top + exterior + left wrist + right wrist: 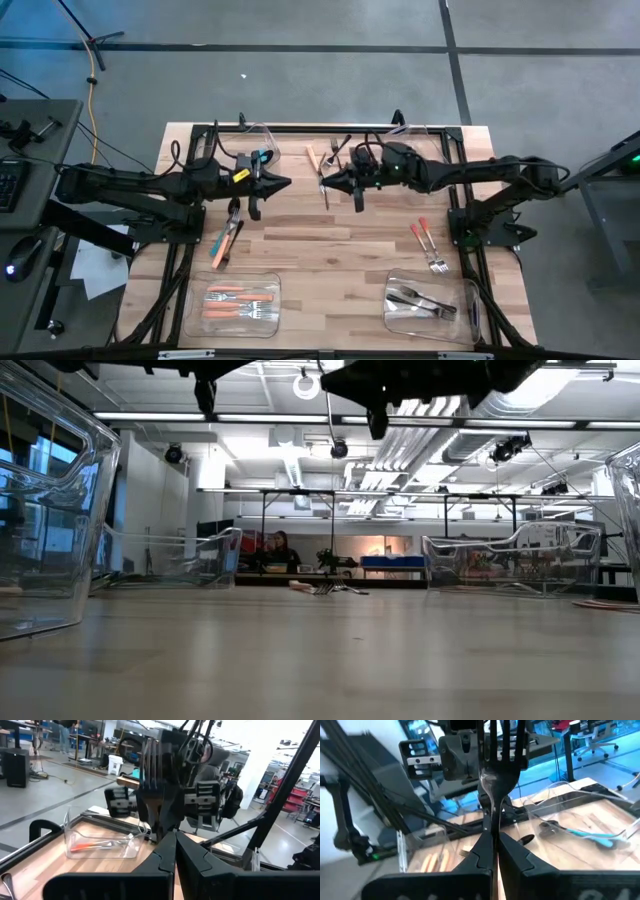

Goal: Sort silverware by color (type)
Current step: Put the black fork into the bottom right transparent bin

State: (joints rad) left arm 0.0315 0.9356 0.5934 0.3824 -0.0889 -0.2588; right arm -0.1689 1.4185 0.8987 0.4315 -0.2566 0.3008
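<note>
Bins at the near edge hold sorted silverware (240, 302). Mid-table, the right gripper (326, 184) is clamped on a dark fork (496, 757); the left gripper (285, 184), closed and empty, faces it. More pieces lie beyond.

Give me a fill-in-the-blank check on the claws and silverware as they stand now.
1. The right claw is shut on a dark ____, tines up.
2. The left claw is shut and holds ____.
3. The bin at the high view's lower left holds pieces with ____ handles.
4. Two red-handled pieces lie on the wooden ____, outside any bin.

Missing words: fork; nothing; orange; table.
</note>
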